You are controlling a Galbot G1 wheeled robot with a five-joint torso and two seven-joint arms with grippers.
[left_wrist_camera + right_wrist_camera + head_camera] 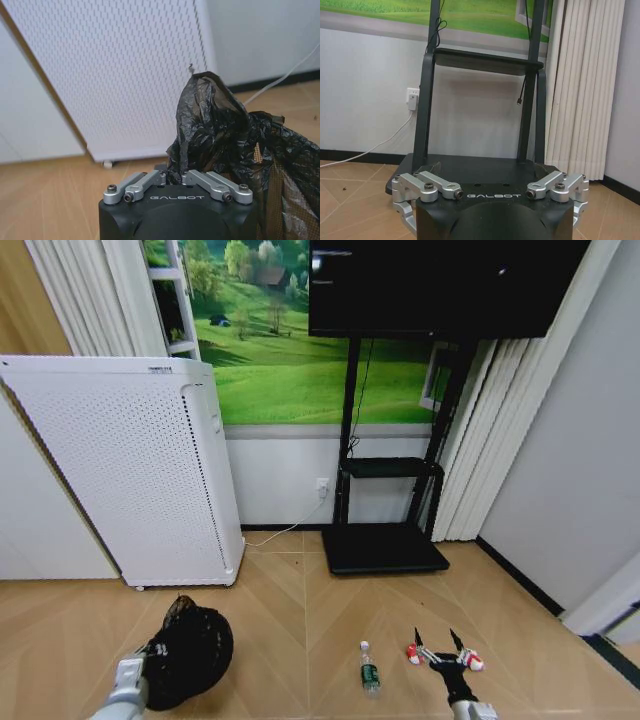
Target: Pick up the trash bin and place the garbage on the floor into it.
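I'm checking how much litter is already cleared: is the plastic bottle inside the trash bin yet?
No, in the head view the bottle lies on the floor, well apart from the trash bin.

The left gripper (158,660) sits low at near left with fingers clamped together, while the right gripper (440,645) hovers near right, fingers spread.

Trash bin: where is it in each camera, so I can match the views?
Head view: the trash bin is low on the left, in front of the white air purifier, held by the left gripper.
Left wrist view: the bin, with its black liner, is just beyond the shut jaws, the purifier behind it.
Right wrist view: faces the TV stand instead.
Shared landmark: the purifier.
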